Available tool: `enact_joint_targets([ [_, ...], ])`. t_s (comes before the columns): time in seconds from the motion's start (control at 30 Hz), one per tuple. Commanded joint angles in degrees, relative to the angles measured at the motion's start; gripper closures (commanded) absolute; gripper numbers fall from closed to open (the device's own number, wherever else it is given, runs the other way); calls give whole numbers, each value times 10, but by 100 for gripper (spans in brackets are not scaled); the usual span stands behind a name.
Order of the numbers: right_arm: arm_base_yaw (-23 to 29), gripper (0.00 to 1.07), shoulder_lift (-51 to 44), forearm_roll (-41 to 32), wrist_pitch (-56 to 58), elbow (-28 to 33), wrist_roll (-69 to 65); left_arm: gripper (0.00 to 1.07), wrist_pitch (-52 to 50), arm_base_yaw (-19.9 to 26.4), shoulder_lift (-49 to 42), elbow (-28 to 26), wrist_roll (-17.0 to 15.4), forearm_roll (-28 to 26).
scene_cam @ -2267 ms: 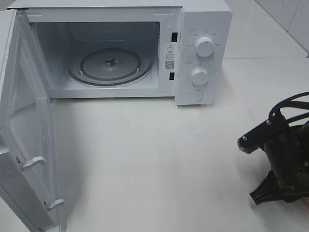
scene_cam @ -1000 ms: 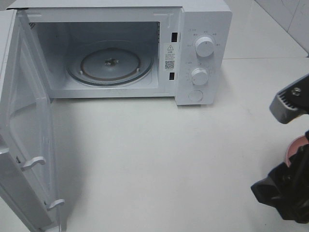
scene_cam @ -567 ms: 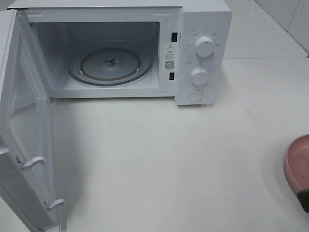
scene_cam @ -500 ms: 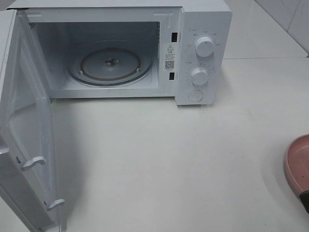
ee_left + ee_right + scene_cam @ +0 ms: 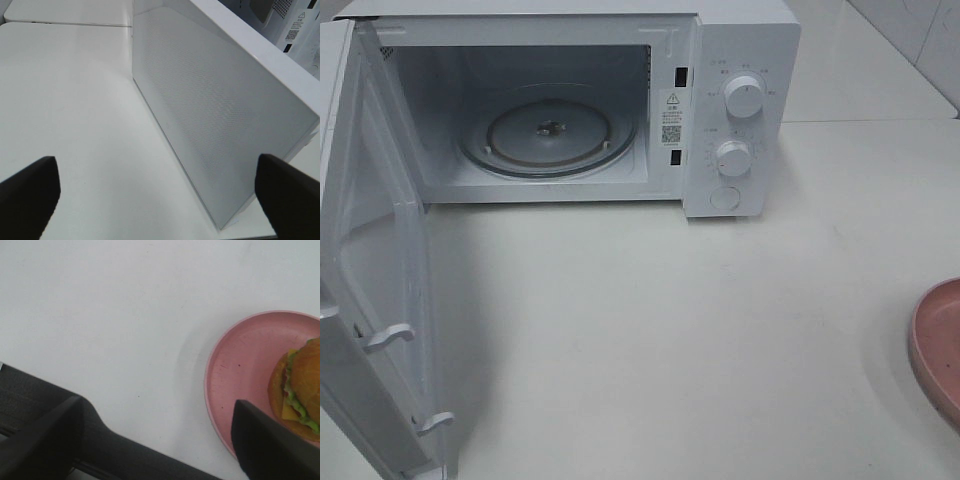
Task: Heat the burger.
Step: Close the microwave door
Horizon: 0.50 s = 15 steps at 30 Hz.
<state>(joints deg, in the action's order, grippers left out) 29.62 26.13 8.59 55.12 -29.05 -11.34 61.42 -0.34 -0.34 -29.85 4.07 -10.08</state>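
On the far left the microwave door (image 5: pixel 370 290) hangs swung wide, its inner face and two latch hooks turned toward the white table (image 5: pixel 650 330). In the left wrist view the left gripper (image 5: pixel 160 192) hovers beside the door's perforated outer panel with its two dark fingers (image 5: pixel 27 192) spread wide apart and nothing between them. Next comes the open cavity of the microwave (image 5: pixel 570 100), with the glass turntable (image 5: pixel 548 130) bare on its floor. Right of the cavity sits the control panel with an upper knob (image 5: pixel 744 96), a lower knob (image 5: pixel 732 157) and a round button (image 5: pixel 724 197). The table between the microwave and the right edge carries nothing that blocks the way to the cavity.

At the far right edge a pink plate (image 5: pixel 938 345) is cut off by the frame. The right wrist view shows the burger (image 5: pixel 300 390) resting on that plate, bun dome up, layers stacked upright, lettuce frill and cheese showing at its side. The right gripper (image 5: pixel 160 440) stands wide and empty; the burger lies just beyond one fingertip, outside the gap.
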Motion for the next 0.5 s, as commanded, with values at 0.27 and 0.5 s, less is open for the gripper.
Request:
enact_joint_targets([
  [0.27,-120,32,-105,-9,1,4,45,9,-1,-1,-3,1,2,-2],
  [0.5,-177,32,-179,-10,1,6,47,9,-1,-1,-3,1,2,-2],
])
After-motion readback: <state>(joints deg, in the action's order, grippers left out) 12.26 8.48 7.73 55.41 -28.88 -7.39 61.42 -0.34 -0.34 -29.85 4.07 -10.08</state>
